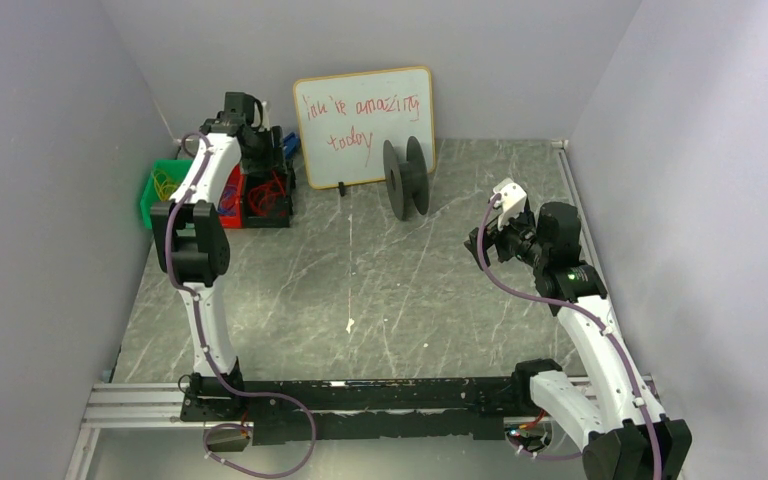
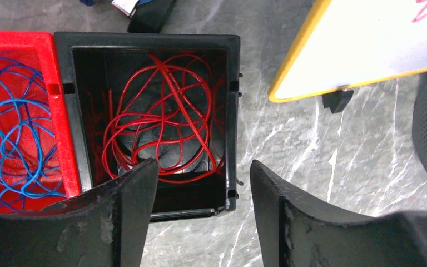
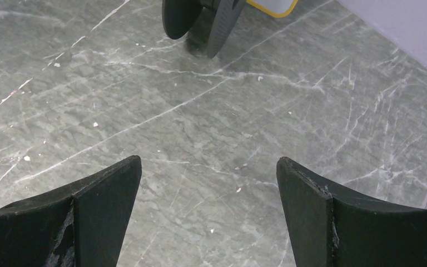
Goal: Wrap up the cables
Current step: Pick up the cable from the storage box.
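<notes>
The cables (image 2: pixel 161 117) are thin red wire lying in loose loops inside a black bin (image 2: pixel 232 111); from above they show as a red tangle (image 1: pixel 268 192) at the back left. My left gripper (image 2: pixel 201 164) hovers over the bin's near right corner, open, with nothing between its fingers. The left fingertip (image 2: pixel 144 169) overlaps the lowest red loops in the view; I cannot tell whether it touches them. The black spool (image 1: pixel 407 177) stands upright on the table in front of the whiteboard. My right gripper (image 3: pixel 208 161) is open and empty above bare table, well short of the spool (image 3: pixel 200 22).
A red bin (image 2: pixel 55 100) with blue wire adjoins the black bin on its left. A green bin (image 1: pixel 150 195) holding yellow wire sits against the left wall. The whiteboard (image 1: pixel 365 125) leans on the back wall. Walls close in on three sides.
</notes>
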Robot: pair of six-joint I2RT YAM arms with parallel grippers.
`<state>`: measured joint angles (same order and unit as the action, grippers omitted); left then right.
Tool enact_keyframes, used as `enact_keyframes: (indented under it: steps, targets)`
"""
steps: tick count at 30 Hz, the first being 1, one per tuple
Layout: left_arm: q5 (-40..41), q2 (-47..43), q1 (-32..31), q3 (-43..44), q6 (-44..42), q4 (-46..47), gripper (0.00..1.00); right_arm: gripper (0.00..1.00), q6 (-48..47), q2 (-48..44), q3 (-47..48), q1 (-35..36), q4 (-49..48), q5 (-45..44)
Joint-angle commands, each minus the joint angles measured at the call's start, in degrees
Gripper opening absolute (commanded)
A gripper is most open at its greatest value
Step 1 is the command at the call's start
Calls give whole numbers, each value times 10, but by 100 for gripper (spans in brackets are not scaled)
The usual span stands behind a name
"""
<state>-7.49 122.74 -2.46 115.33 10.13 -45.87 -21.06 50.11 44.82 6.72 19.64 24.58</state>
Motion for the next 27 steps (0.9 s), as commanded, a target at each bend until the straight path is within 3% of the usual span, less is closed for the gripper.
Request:
enact_keyframes:
  steps: [1, 9, 19, 27]
  targets:
    - [24, 10, 1, 12, 33, -6, 65, 95, -11, -10, -3, -3, -22, 12]
    - [21, 44, 1, 32, 49, -18, 71, 95, -13, -7, -3, -5, -20, 15]
    - [27, 58, 14, 51, 77, -20, 66, 95, -15, -8, -3, -12, -18, 21]
    - [-13, 43, 42, 36, 92, -8, 64, 95, -17, -7, -4, -16, -17, 26]
